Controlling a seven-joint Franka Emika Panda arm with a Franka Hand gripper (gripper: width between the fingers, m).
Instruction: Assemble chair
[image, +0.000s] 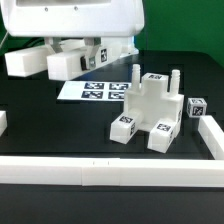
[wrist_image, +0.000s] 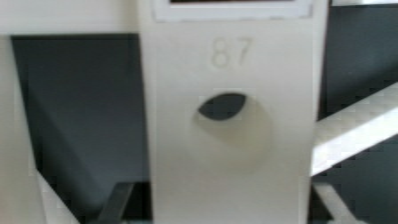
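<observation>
One white rail (image: 100, 172) lies nearest on the black table (image: 40, 130); behind it the half-built chair (image: 150, 112) stands, two pegs (image: 136, 72) pointing up. Past the marker board (image: 100, 90), the gripper (image: 88, 52) hangs low; it grips a long white plank. Only the wrist view shows the hole in the plank (wrist_image: 228, 130). Green backdrop (image: 195, 35).

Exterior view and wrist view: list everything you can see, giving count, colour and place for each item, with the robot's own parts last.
Table: one, black, under everything.
Rails: several, white, along the table's edges.
Marker board: one, white with black tags, mid-table.
Part-built chair: one, white, beside the board on the exterior view's right.
Small block: one, white, tagged, beside the chair on the exterior view's right.
Panel: one, white, oval hole, in the hand.
Arm: one, white, at the back.
Hand: one, dark fingers, closed on the panel.
</observation>
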